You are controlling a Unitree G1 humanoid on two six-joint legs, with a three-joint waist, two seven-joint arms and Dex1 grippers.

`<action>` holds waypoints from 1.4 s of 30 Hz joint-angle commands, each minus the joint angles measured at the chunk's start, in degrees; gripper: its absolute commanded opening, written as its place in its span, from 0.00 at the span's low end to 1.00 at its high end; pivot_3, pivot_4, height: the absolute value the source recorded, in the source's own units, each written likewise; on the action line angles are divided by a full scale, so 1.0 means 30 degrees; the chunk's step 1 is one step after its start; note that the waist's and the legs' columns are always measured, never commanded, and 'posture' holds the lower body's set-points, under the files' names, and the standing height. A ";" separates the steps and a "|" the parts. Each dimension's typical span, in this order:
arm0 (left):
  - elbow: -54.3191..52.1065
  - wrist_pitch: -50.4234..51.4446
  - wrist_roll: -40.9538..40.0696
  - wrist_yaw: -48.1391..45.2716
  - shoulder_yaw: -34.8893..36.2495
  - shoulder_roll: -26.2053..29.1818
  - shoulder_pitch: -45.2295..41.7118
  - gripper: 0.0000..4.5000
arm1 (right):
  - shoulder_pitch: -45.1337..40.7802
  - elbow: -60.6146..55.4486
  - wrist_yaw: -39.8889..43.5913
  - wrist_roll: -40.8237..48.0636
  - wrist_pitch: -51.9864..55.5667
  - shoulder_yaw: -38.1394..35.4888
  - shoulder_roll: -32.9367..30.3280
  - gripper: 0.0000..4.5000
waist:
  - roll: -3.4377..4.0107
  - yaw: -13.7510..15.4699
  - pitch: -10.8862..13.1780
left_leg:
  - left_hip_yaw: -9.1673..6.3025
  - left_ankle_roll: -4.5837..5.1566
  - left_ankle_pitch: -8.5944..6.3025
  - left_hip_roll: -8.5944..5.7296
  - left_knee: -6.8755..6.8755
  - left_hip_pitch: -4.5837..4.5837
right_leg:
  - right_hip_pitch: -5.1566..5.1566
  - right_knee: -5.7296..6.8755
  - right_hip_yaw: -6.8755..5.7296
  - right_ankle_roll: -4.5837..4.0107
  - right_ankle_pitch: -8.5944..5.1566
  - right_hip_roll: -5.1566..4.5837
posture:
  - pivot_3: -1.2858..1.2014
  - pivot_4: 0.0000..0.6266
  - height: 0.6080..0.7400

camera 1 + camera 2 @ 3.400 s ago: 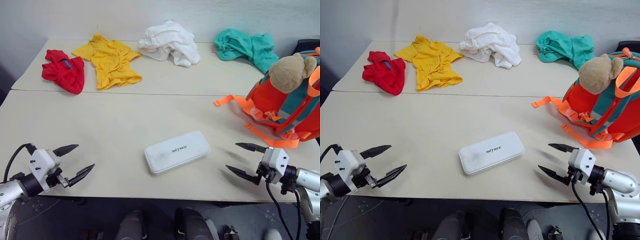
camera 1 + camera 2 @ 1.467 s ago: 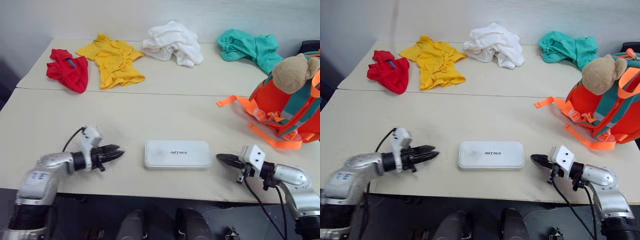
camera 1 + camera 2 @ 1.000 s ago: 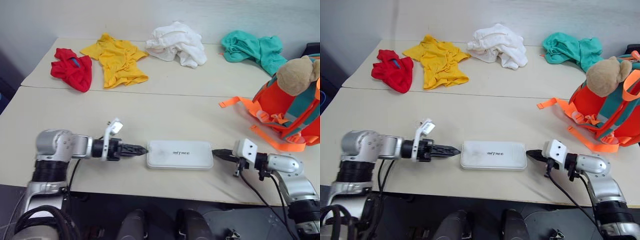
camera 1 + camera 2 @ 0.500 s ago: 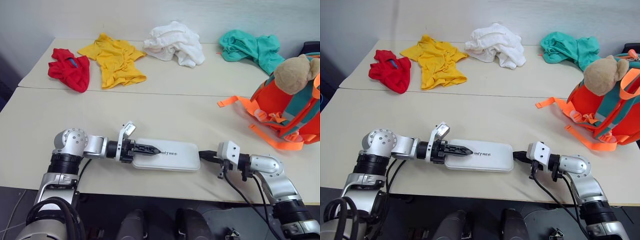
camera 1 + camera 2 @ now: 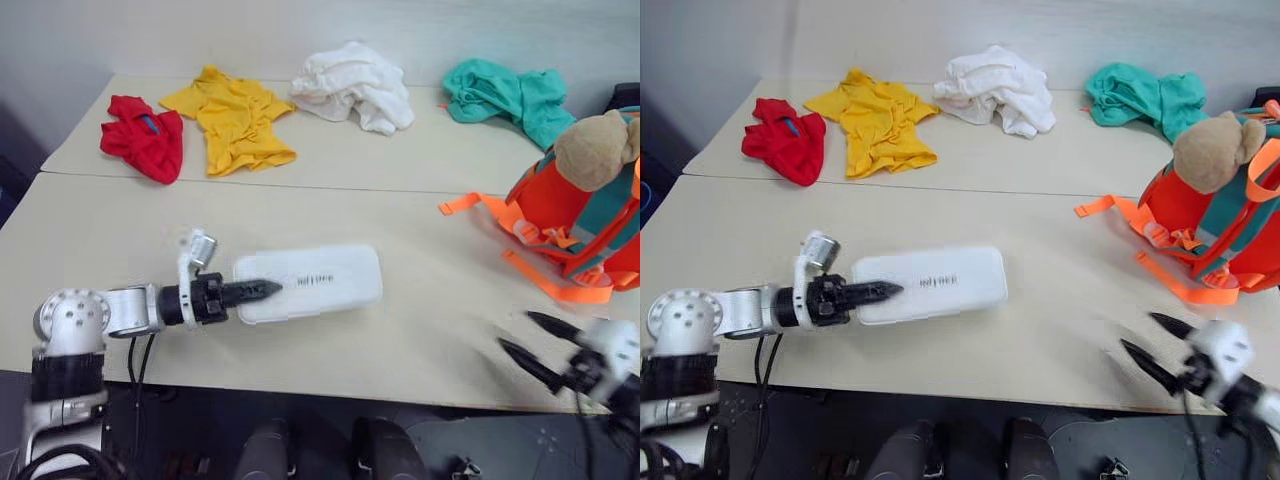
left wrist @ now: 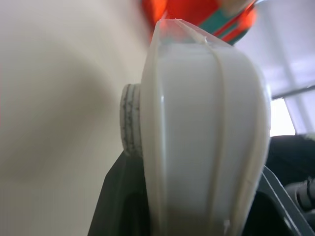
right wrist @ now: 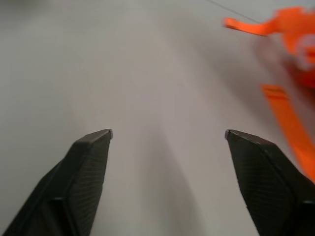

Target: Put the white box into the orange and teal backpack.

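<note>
Fingers point(image 5: 262, 289) of the left gripper point(image 5: 250, 291) are clamping one end of the white box point(image 5: 310, 283), which is extending away from them toward the orange and teal backpack point(image 5: 575, 215). The right gripper point(image 5: 530, 345) is hanging with jaws spread wide and nothing between them, the backpack lying just beyond its fingertips on the table point(image 5: 420, 320).

Beige bench point(image 5: 420, 300) with a seam running across it. Four crumpled garments lie along its far half, all well beyond the left gripper point(image 5: 262, 290): red garment point(image 5: 143, 138) far left, yellow garment point(image 5: 236, 118) beside it, white garment point(image 5: 355, 86) ahead, teal garment point(image 5: 505, 96) far right.
</note>
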 commanded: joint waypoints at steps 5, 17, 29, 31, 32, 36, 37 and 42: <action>-0.1673 -1.0344 0.6355 -0.6239 -0.0533 0.0718 0.2674 0.29 | 0.0649 -0.0181 -0.2253 0.1473 -0.0117 -0.3566 0.1702 0.99 | 0.0028 -0.0227 -0.0021 | 0.0077 -0.0098 -0.0065 0.0005 -0.0073 0.0061 | -0.0015 0.0000 0.0056 -0.0014 -0.0001 0.0004 | 0.52 0.24 1.00; -0.0744 -1.2968 0.8171 -0.7844 -0.1879 -0.0033 0.2442 0.29 | -1.3398 0.8981 -0.1923 -0.0723 -0.0110 0.2149 -0.1718 0.99 | 0.0049 -0.0379 -0.0001 | 0.0072 0.0040 0.0010 0.0036 -0.0042 0.0026 | -0.0056 0.0057 0.0019 -0.0055 -0.0003 0.0011 | 0.52 0.24 1.00; -0.1870 -1.2660 0.7039 -0.6323 0.0291 -0.0203 0.3887 0.29 | -1.8788 1.2117 0.1009 -0.0445 -0.0599 0.4785 -0.0426 0.19 | 0.0052 -0.0348 0.0002 | 0.0081 0.0095 0.0037 0.0021 0.0011 -0.0022 | -0.0052 0.0087 0.0018 -0.0017 0.0018 -0.0005 | 0.52 0.24 1.00; -0.1606 -1.2299 0.6482 -0.5617 0.0935 -0.0390 0.3680 0.29 | -1.8414 0.9877 0.1561 0.0446 0.0835 0.5457 0.0073 0.11 | 0.0053 -0.0446 0.0002 | 0.0076 0.0093 0.0038 0.0025 0.0011 -0.0021 | -0.0052 0.0088 0.0016 -0.0017 0.0018 -0.0005 | 0.52 0.24 1.00; -0.1359 -1.2154 0.6306 -0.5306 0.1228 -0.0447 0.3539 0.29 | -1.8132 0.8539 0.1678 0.0956 0.1713 0.5823 0.0310 0.11 | 0.0056 -0.0514 0.0004 | 0.0077 0.0091 0.0038 0.0033 0.0009 -0.0016 | -0.0053 0.0097 0.0022 -0.0017 0.0018 -0.0001 | 0.52 0.24 1.00; -0.0144 -1.1793 0.6142 -0.4648 0.2054 -0.0286 0.3086 0.29 | -1.6789 0.2620 0.1476 0.3634 0.5864 0.7429 0.1054 0.10 | 0.0059 -0.0772 0.0005 | 0.0039 0.0074 0.0042 0.0041 -0.0012 -0.0022 | -0.0053 0.0106 -0.0003 -0.0018 0.0018 0.0003 | 0.52 0.24 1.00; 0.0126 -1.1772 0.6176 -0.4647 0.2171 -0.0213 0.3020 0.29 | -1.6434 0.1236 0.1323 0.4369 0.6871 0.7822 0.1187 0.10 | 0.0059 -0.0790 0.0006 | 0.0040 0.0071 0.0041 0.0040 -0.0021 -0.0021 | -0.0054 0.0104 -0.0002 -0.0018 0.0017 0.0003 | 0.52 0.24 1.00; 0.0901 -1.2295 0.5638 -0.5209 0.3138 -0.0129 0.2213 0.29 | -1.4617 -0.4117 0.1163 0.8343 1.1236 0.9441 0.1186 0.10 | 0.0050 -0.0733 0.0011 | 0.0025 0.0063 0.0031 0.0037 -0.0024 -0.0036 | -0.0059 0.0090 -0.0016 -0.0018 0.0017 0.0007 | 0.52 0.24 1.00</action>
